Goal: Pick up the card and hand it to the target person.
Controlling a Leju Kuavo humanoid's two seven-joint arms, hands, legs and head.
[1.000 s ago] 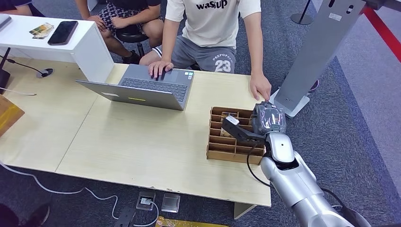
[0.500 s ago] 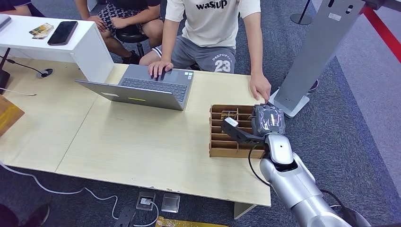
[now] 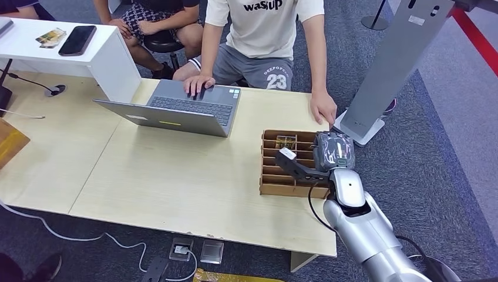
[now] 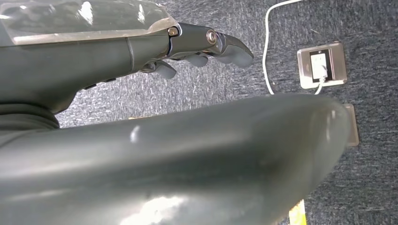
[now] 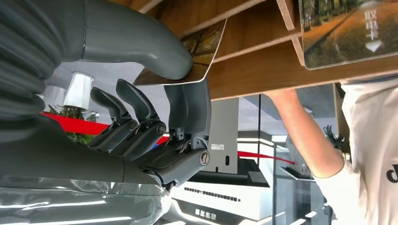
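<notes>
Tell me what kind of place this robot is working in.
Probably an office or exhibition-hall demo desk. A person's hand rests on an open laptop on a pale wooden table, grey carpet covers the floor, and a red barrier belt runs beside a freestanding kiosk.

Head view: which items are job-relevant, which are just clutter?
Job-relevant:
right hand, pinching a card
wooden card rack
person in white shirt

Clutter:
laptop
phone
grey stand
left hand, holding nothing
</notes>
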